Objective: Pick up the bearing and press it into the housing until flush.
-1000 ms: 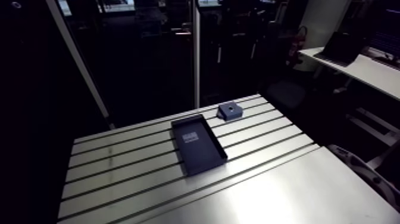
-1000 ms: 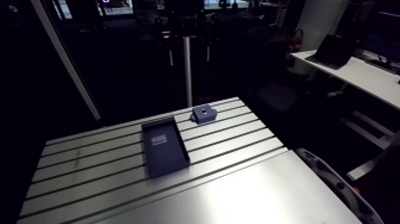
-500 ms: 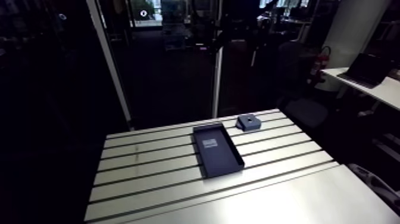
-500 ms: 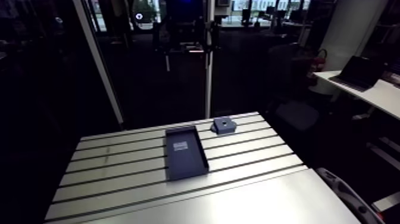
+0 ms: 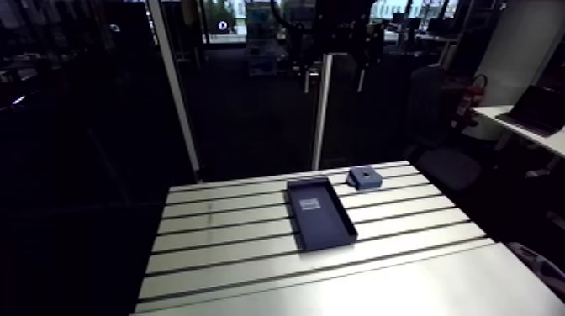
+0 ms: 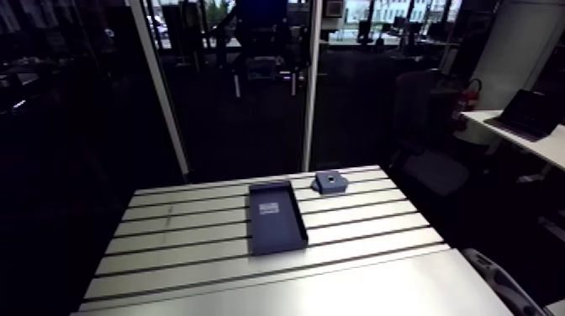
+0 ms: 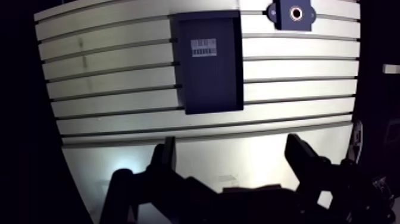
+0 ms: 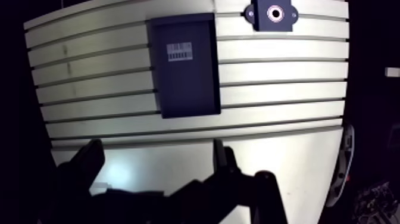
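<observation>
A small dark housing block (image 7: pixel 290 14) with a round bore ringed in a lighter tone lies on the slotted table (image 5: pixel 219 244), far ahead of my gripper. Beside it sits a flat dark tray (image 7: pixel 209 62) holding only a white label (image 7: pixel 203 47). No separate bearing can be made out in any view. In the wrist view my gripper (image 7: pixel 232 146) hangs high over the table's smooth near part, open, with nothing between its fingers (image 7: pixel 165 158). The arm view shows the housing (image 5: pixel 365 177) and tray (image 5: pixel 319 213) and also the gripper.
A smooth metal plate (image 5: pixel 378 290) forms the table's near part, below the slotted area. A grey curved part (image 8: pixel 340 173) sits at the table's right edge. The table drops off into darkness on the left and far sides.
The whole arm view has shifted, so the camera has moved. The tray and housing keep the same places on the table.
</observation>
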